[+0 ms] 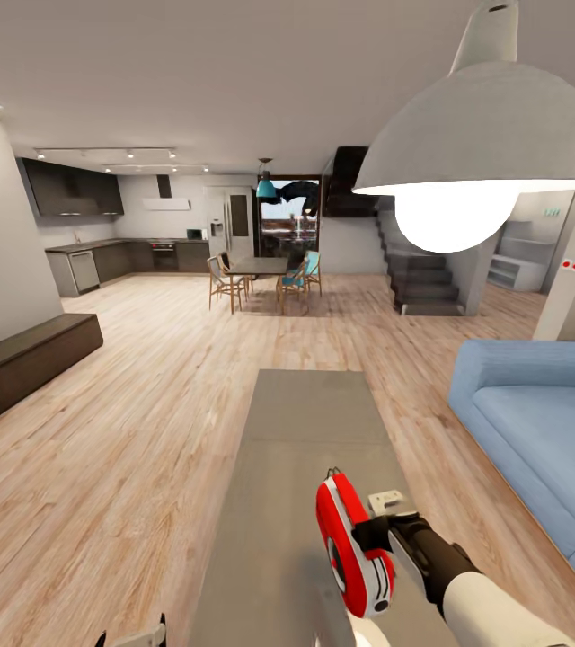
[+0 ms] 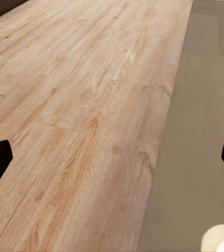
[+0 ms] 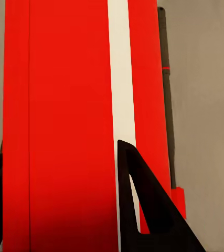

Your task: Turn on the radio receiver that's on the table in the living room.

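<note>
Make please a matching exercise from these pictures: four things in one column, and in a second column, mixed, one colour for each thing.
Things:
1. radio receiver
2. table
3. sofa
4. pendant lamp

Colours:
A. blue
B. white
C. red
D. grey

Pairs: 1-C, 2-D, 3-A, 4-B

— What sort of place is this?
— An open-plan home: blue sofa [image 1: 539, 422], long grey table [image 1: 310, 422], wood plank floor [image 1: 144, 431].
— And further back?
— Dark-cabinet kitchen [image 1: 99, 261], dining table with chairs [image 1: 260, 274], staircase [image 1: 418, 270].
</note>
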`<state>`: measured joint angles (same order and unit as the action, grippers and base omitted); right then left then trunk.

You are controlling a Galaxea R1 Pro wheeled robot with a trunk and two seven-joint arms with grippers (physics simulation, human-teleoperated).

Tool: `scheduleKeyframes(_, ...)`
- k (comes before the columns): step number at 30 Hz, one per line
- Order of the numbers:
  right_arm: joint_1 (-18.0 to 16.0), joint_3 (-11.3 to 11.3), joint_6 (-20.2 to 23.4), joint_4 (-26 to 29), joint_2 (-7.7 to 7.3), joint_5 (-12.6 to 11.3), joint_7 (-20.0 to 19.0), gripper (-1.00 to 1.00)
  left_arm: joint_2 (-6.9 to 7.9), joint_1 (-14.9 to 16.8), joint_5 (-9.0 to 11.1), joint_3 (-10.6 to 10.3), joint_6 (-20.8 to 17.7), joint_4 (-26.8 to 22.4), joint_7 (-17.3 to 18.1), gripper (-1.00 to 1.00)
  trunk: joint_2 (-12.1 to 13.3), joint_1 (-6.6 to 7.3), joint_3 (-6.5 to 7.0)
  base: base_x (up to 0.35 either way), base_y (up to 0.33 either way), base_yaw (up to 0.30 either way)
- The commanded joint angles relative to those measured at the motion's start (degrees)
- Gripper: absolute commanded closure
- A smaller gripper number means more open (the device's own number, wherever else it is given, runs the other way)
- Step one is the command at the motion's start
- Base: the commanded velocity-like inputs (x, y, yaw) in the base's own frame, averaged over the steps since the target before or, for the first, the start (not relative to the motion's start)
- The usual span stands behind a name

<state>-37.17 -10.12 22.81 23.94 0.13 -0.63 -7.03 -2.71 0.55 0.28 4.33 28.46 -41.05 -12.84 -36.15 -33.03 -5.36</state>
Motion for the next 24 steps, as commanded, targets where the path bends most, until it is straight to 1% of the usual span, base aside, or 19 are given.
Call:
scheduleKeyframes(1,-0.01,-0.03,-0.33,0.09,0.14,0.24,-0.03,1.0,0.03,-0.01,0.01,-0.01,0.0,-0.25,0.07,-1.0,-0.01,0.0,0.0,0.0,0.0,0.0)
scheduleKeyframes(5,-0.01,-0.02,-1.6,0.37,0.12,0.27,-0.97,1.0,0.3,0.01,-0.03,-0.17,-0.46,-1.43,0.64,-1.0,-0.01,0.0,0.0,0.0,0.0,0.0)
scheduleKeyframes(6,-0.01,0.02,-1.92,0.42,-0.1,0.29,-1.3,1.0,0.35,0.02,-0.07,-0.29,-0.62,-1.75,0.73,-1.0,-0.01,0.0,0.0,0.0,0.0,0.0)
scheduleKeyframes(11,-0.01,0.16,-2.23,1.21,-1.76,0.51,-2.84,1.0,0.46,-0.01,-0.18,-1.28,-0.91,-3.38,1.74,-1.0,-0.01,0.0,0.0,0.0,0.0,0.0)
scheduleKeyframes(15,-0.01,0.18,-2.24,1.68,-3.08,0.54,-4.08,1.0,0.48,-0.02,-0.31,-1.55,-1.14,-4.69,3.03,-1.0,-0.01,0.0,0.0,0.0,0.0,0.0)
scheduleKeyframes(23,-0.01,0.12,-2.9,2.74,-5.74,0.7,-6.55,1.0,0.51,-0.02,-0.37,-1.71,-3.61,-7.3,5.6,-1.0,-0.01,0.0,0.0,0.0,0.0,0.0)
scheduleKeyframes(24,-0.01,0.11,-2.96,3.35,-7.8,0.71,-41.56,1.0,0.51,-0.02,-0.37,-1.71,-9.15,-11.22,17.23,-1.0,-0.01,0.0,0.0,0.0,0.0,0.0)
